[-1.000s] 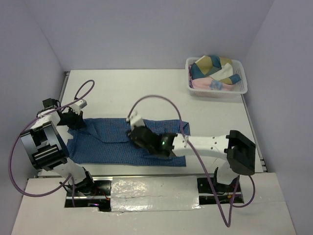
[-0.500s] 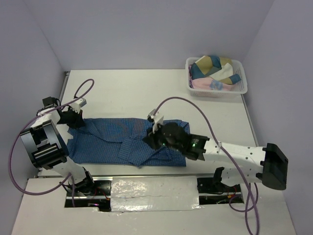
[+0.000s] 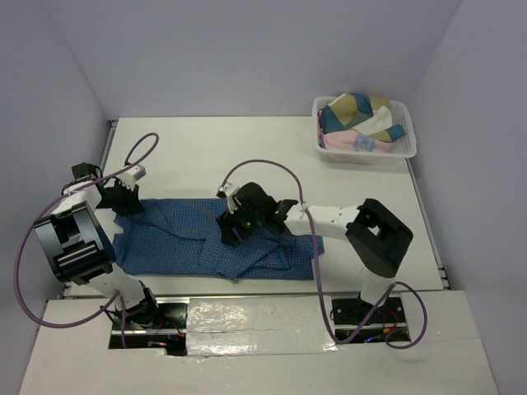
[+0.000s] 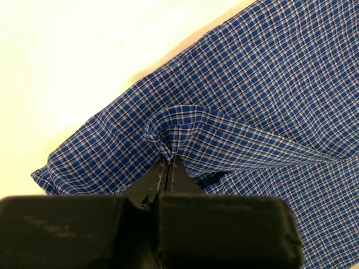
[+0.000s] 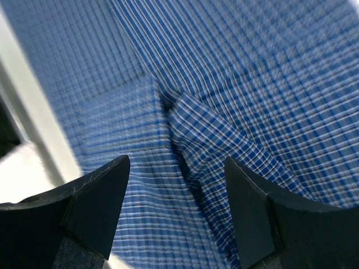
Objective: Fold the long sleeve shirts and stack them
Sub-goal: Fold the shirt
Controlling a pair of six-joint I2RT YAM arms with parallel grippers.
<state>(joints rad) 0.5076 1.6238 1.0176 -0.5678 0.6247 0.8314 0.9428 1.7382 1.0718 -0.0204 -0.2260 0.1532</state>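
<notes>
A blue fine-checked long sleeve shirt (image 3: 181,239) lies spread along the near part of the table, with folds of cloth bunched at its middle and right. My left gripper (image 3: 123,202) sits at the shirt's far left corner, shut on a pinch of the checked cloth (image 4: 168,148). My right gripper (image 3: 233,232) hovers over the shirt's middle, open and empty, with checked cloth (image 5: 185,129) and a raised fold showing between its fingers (image 5: 95,196).
A white basket (image 3: 412,146) holding bundled cloth in teal, tan and pink stands at the far right. The table's near edge with the arm bases runs along the bottom. Purple cables loop over both arms.
My right gripper swung right, then came back left over the middle, lower and wider open. The shirt's middle is now bunched. My left gripper kept its grip.
</notes>
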